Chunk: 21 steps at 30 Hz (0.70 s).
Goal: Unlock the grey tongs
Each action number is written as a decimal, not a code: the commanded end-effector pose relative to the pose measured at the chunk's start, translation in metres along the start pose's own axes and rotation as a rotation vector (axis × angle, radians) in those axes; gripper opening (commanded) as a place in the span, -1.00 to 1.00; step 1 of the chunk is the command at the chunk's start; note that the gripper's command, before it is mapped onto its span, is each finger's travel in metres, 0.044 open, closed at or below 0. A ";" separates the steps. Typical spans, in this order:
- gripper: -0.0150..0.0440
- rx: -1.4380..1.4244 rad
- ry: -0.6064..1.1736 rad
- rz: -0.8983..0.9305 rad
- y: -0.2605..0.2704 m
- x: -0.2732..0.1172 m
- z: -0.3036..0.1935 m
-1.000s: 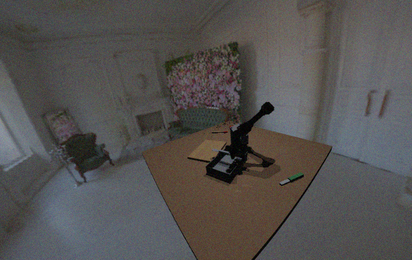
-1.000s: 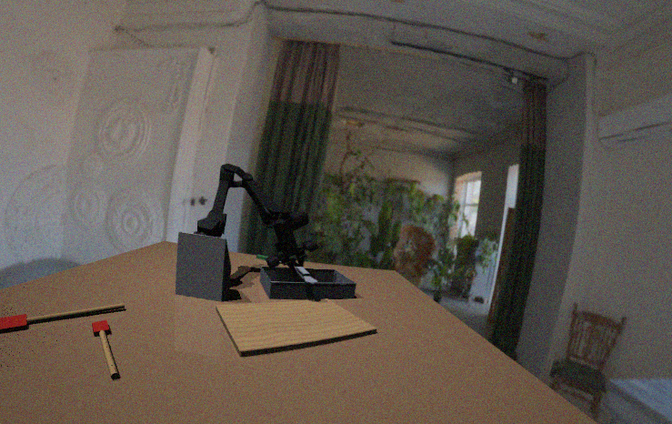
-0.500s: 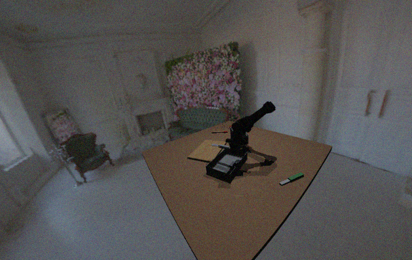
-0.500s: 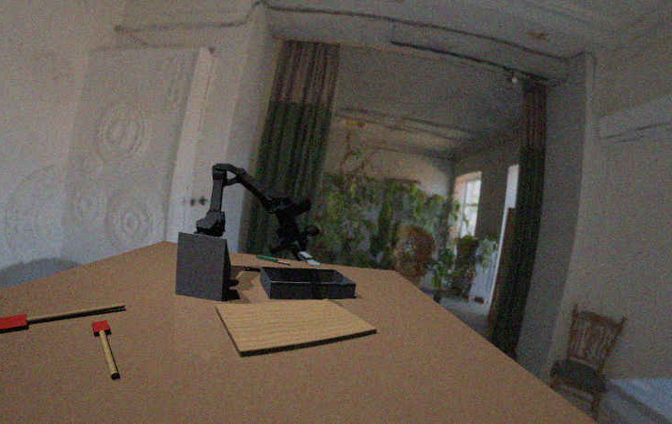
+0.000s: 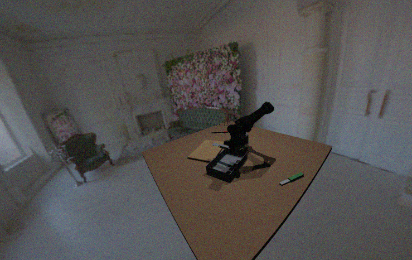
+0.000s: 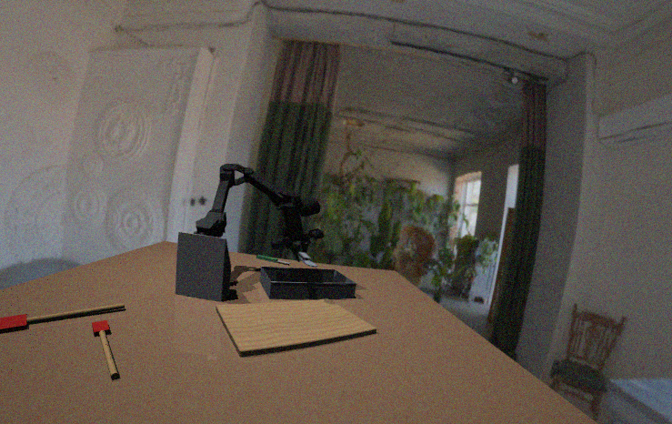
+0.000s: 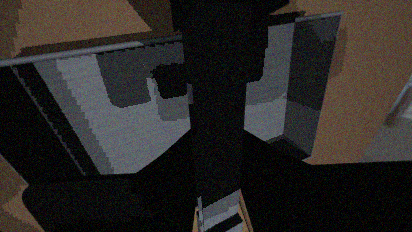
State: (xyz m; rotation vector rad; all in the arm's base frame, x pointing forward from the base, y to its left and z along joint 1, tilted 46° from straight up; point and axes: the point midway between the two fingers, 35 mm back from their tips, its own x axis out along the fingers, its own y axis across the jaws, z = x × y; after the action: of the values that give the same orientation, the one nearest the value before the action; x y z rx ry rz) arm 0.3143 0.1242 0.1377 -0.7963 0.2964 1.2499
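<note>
Above the roasting tin [image 6: 306, 282], gripper [image 6: 300, 247] clamped the tongs [image 6: 307, 258]; off-centre grip could let them swing, slip.

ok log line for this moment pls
phase: lift | gripper: shut on tongs | tongs: above tin, off it | board: bare | next: tips down, squeeze

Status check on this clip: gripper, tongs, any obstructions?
Gripper shut on the tongs, lifted above the roasting tin. Wooden board bare, tongs not yet there. No obstruction seen between tin and board.
</note>
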 end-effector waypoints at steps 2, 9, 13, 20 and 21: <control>-1.00 0.018 0.006 0.055 -0.004 0.000 0.001; -1.00 0.062 0.017 0.149 -0.003 0.000 0.003; -1.00 0.088 0.021 0.203 -0.002 -0.001 0.004; -1.00 0.134 0.026 0.298 0.000 -0.003 0.008; -1.00 0.140 0.026 0.311 0.001 -0.004 0.008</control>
State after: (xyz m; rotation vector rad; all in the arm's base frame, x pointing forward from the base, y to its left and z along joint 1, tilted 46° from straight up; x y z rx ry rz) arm 0.3091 0.1267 0.1422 -0.6748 0.5233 1.4663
